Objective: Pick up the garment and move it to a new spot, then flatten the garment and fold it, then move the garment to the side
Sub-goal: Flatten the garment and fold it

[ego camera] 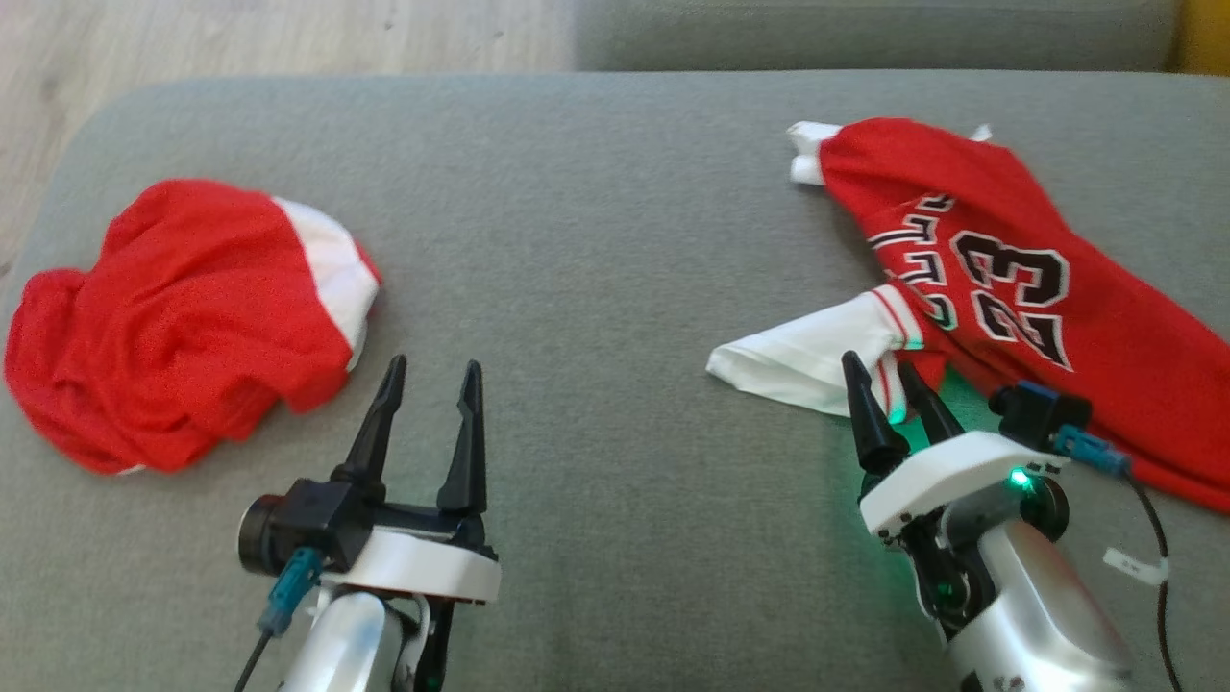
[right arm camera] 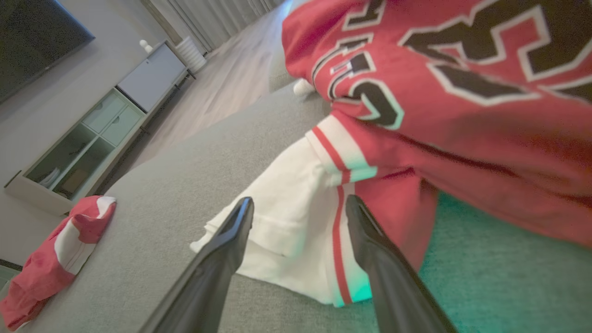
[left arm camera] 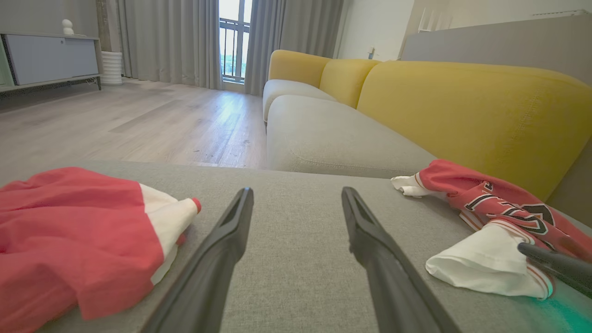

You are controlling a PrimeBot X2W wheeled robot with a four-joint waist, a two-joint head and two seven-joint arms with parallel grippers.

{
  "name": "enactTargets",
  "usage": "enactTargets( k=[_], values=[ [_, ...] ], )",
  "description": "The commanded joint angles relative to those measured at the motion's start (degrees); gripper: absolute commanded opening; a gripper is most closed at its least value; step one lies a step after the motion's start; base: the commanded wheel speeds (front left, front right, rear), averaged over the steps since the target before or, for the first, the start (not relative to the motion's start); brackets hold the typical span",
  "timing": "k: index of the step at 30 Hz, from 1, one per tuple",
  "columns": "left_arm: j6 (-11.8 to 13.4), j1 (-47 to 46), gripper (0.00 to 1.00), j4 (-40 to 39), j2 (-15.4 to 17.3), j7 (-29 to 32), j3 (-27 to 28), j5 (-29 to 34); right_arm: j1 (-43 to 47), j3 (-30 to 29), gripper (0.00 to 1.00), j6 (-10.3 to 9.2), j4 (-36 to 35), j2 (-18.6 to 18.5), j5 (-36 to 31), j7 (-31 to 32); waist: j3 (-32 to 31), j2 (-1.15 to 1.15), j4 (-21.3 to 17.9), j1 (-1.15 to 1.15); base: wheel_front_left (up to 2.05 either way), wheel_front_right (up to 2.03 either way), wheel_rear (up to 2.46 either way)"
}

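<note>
Both claws released: right claw (ego camera: pixel 876 363) at white sleeve (ego camera: pixel 798 360) of jersey (ego camera: pixel 1105 317), left claw (ego camera: pixel 433 363) well apart.

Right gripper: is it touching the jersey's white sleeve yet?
Cannot tell. In the right wrist view the right gripper straddles the white sleeve, but hovering or pressing is unclear.

Head view overhead; 2 wrist views low, near; all share cushion (ego camera: pixel 615 192).

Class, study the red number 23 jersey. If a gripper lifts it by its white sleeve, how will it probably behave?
Probably floppy: the jersey lies crumpled in soft folds, so it should drape and hang. Likely light: the thin sleeve lies flat. It may drag rather than slide on the textured cushion.
</note>
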Motion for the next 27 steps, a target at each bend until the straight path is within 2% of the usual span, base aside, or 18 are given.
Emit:
enactTargets(
  k=[1,12,13,14,18,20,27],
  values=[
    [0.33,-2.51,1.0,-1.57,0.1,-0.47,1.12,-0.39,-2.92,1.23,1.0,0.44,0.06,-0.2,0.77,0.24,1.07,0.0,1.44,0.0,0.0,0.0,0.0],
    [0.76,-3.29,1.0,-0.85,0.09,-0.47,-0.3,-1.61,-10.9,2.57,1.0,0.44,10.3,-0.2,6.04,-2.85,2.39,0.0,4.15,0.0,0.0,0.0,0.0],
    [0.83,-3.33,1.0,-0.86,0.09,-0.47,-0.42,-1.69,-11.56,2.93,0.8,0.44,10.93,-0.2,6.37,-3.3,2.42,0.0,4.22,0.0,0.0,0.0,0.0],
    [0.91,-3.36,1.0,-0.86,0.09,-0.47,-0.55,-1.77,-12.24,3.31,0.0,0.44,11.4,-0.2,6.78,-3.86,2.42,0.0,4.28,0.0,0.0,0.0,0.0],
    [1.08,-3.4,1.0,-0.62,0.09,-0.47,-1.07,-2.01,-14.86,5.08,0.0,0.44,13.24,-0.2,7.71,-5.83,2.1,0.0,4.42,0.0,0.0,0.0,0.0],
    [1.07,-3.5,1.0,-0.4,0.09,-0.47,-1.04,-2.11,-17.16,7.97,0.0,0.44,12.74,-0.2,8.84,-6.95,1.6,0.0,4.43,0.0,0.0,0.0,0.0],
    [1.01,-3.08,1.0,-0.09,0.09,-0.47,-1.11,-2.2,-23.68,13.62,0.0,0.44,5.36,-0.2,16.36,-9.79,-0.21,0.0,4.72,0.0,0.0,0.0,0.0]
  ],
)
